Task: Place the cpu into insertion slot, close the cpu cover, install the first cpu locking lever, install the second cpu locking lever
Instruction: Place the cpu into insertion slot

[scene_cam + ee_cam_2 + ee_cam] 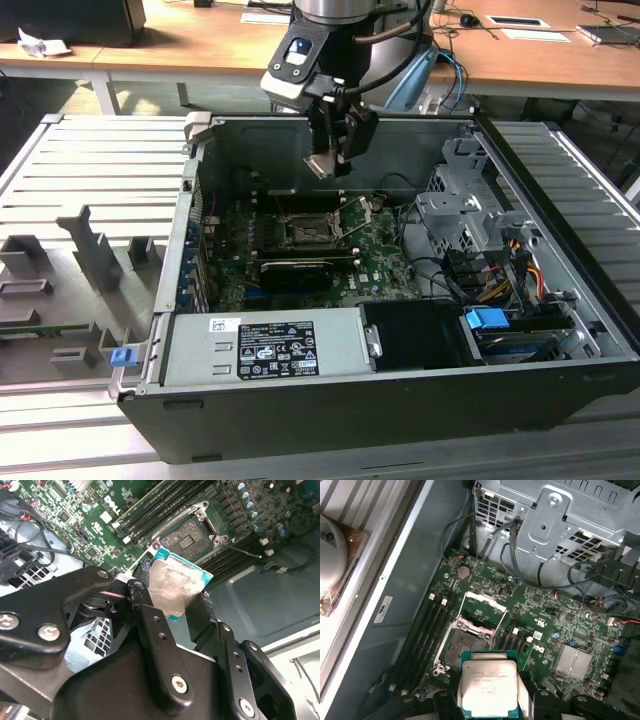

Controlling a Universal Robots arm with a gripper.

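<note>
The insertion slot [308, 232] lies open near the middle of the circuit board [385, 262], its cpu cover [487, 601] raised. Above it, well apart, the gripper [330, 158] has its jaws closed on the edges of the cpu [487, 682]. A tilted or misaligned descent could damage the slot.

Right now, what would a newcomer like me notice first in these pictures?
A big open computer case sits mid-picture in the exterior view, its green circuit board exposed inside. Above the board, the black claw is shut on the cpu, a silver-topped square chip, with the insertion slot below empty.
</note>
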